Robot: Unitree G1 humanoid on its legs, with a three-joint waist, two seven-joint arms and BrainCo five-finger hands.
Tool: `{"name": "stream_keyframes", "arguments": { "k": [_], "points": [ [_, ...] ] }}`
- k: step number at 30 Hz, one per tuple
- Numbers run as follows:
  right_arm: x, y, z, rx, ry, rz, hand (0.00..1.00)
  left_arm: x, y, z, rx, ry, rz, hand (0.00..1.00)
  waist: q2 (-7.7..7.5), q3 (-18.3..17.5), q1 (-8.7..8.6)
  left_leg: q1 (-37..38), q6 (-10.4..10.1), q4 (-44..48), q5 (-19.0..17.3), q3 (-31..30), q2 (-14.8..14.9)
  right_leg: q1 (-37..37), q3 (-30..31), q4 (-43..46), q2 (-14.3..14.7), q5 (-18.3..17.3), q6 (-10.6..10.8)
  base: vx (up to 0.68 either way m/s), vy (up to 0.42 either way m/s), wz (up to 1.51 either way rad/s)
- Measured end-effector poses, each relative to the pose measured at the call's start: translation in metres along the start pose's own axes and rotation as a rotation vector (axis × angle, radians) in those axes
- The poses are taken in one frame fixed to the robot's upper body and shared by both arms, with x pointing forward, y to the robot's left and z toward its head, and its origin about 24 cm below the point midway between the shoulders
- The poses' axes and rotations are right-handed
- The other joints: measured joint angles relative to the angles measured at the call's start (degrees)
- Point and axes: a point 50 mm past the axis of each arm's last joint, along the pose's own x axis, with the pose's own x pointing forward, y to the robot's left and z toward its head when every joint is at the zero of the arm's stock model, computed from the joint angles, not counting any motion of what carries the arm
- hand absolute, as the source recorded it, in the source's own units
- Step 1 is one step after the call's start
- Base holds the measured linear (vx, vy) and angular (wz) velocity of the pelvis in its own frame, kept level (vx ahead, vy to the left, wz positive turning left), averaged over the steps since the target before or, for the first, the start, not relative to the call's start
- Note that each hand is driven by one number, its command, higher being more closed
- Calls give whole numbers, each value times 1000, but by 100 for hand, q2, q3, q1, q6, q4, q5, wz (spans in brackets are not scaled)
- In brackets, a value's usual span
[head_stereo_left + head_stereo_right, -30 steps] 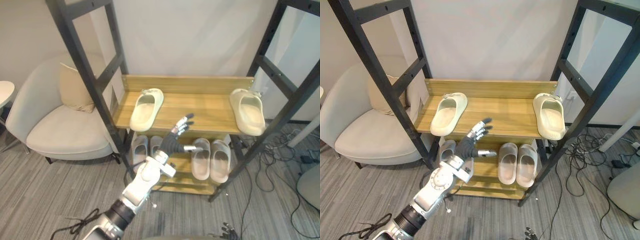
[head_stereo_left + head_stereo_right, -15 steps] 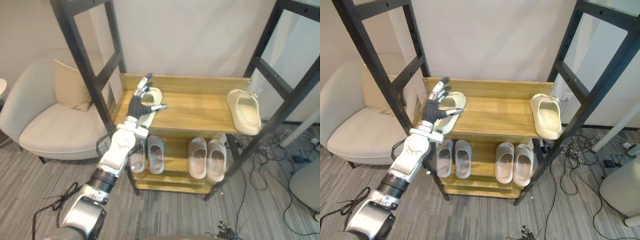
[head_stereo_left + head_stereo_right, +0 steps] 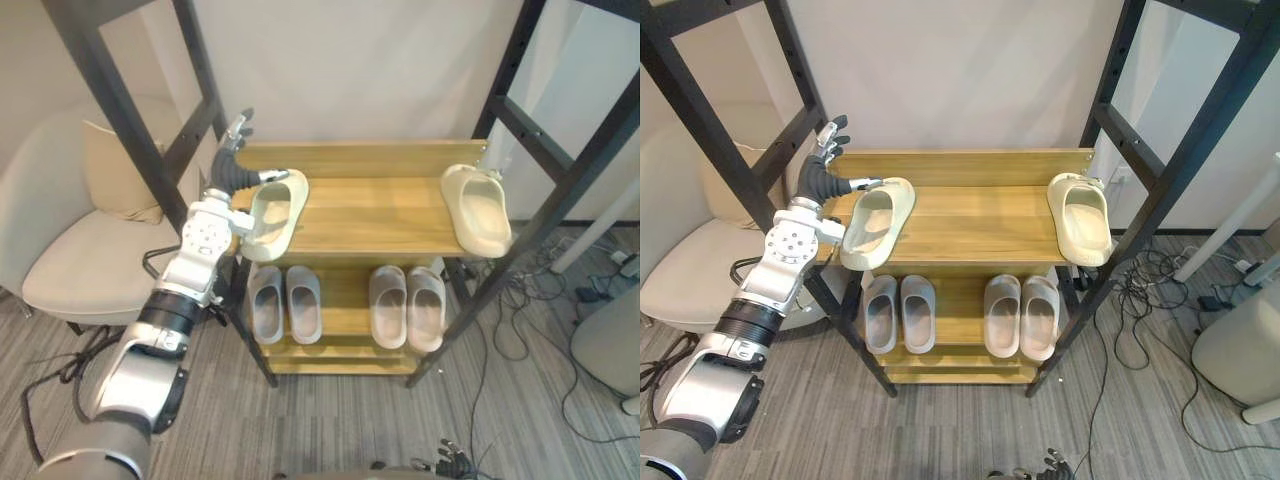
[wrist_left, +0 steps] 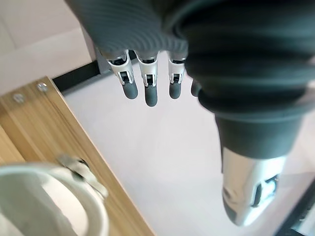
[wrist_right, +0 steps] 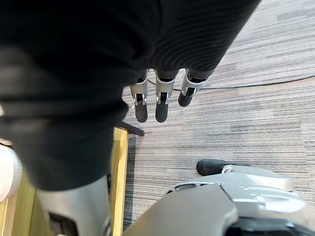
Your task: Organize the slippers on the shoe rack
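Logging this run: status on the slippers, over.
Left hand open, at left cream slipper, top shelf. Right hand open, low. Right cream slipper apart. Rack post beside left hand.

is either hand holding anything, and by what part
Nothing is held. The left hand is open beside the left cream slipper; the right hand is open over the floor.

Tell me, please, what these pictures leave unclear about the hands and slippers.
- Left hand and left cream slipper, eye views: whether the thumb touches the rim cannot be told.
- That slipper, left wrist view: cut off by the picture's edge.
- Grey slippers: far ends hidden under the upper shelf.
- Right hand, eye views: cut by the lower edge, tiny.
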Motion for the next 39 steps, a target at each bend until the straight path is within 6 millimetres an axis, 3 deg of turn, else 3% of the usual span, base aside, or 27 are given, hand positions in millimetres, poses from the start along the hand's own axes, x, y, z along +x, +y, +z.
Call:
{"name": "stream_keyframes", "arguments": {
  "k": [11,30,31,39],
  "points": [
    [0,-1,2,8,-17,-3,0,5,15,-19,241,98,-26,0,101,64,-57,-41,-20,2,-14,70,6,-111,134,21,12,1,-10,3,-9,-5],
    [0,-5,4,37,-34,-5,0,10,27,-22,604,114,-96,0,194,160,-94,-303,-41,3,-43,270,80,-654,408,298,76,-30,-52,-22,-16,-8],
    [0,-5,5,37,-39,-5,0,10,28,-22,621,119,-95,100,204,165,-108,-300,-41,3,-43,270,81,-655,416,296,77,-30,-52,7,-17,-4],
    [0,-5,8,37,-55,-7,0,10,27,-22,638,122,-102,100,225,189,-161,-294,-38,3,-49,319,84,-682,463,299,79,-12,-75,-20,-6,-3]
  ]
}}
